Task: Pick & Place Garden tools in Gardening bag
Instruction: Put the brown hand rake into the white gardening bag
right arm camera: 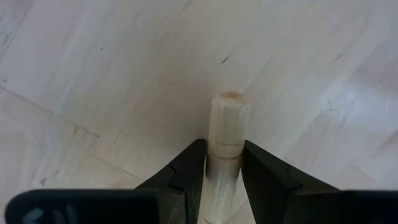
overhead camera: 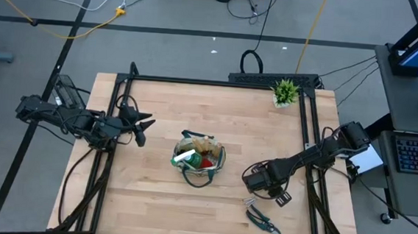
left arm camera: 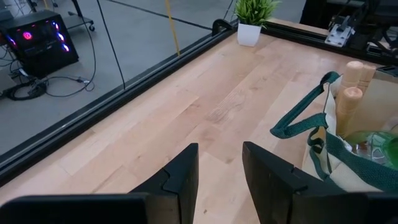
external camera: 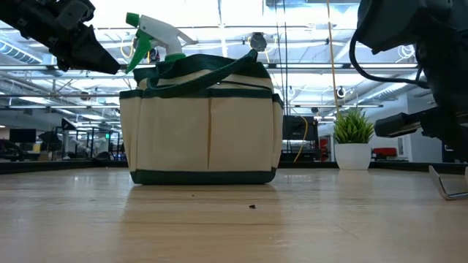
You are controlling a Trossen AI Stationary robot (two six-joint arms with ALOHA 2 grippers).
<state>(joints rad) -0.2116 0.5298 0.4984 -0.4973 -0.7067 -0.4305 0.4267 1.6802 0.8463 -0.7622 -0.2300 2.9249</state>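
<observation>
The khaki gardening bag (overhead camera: 199,159) with green trim stands mid-table. It holds a green-and-white spray bottle (external camera: 157,36), a red item (overhead camera: 204,162) and wooden handles (left arm camera: 351,93). My left gripper (left arm camera: 217,168) is open and empty above the table, left of the bag (left arm camera: 348,143). My right gripper (right arm camera: 225,171) is right of the bag, toward the near edge, part open around a wooden tool handle. Dark pruning shears (overhead camera: 264,220) lie on the table near the front edge. My right gripper has a pale wooden handle (right arm camera: 224,155) between its two part-open fingers, a little back from the handle's rounded free end (right arm camera: 229,102). The fingers (right arm camera: 186,171) lie along the handle, which sticks out past their tips. The tool's other end is hidden by the gripper; I cannot tell whether it is clear of the table.
A small potted green plant (overhead camera: 285,91) stands at the table's far right corner. A small metal piece (overhead camera: 249,201) lies between my right gripper and the shears. A black frame (overhead camera: 197,81) borders the tabletop. Bare wood lies left of and in front of the bag.
</observation>
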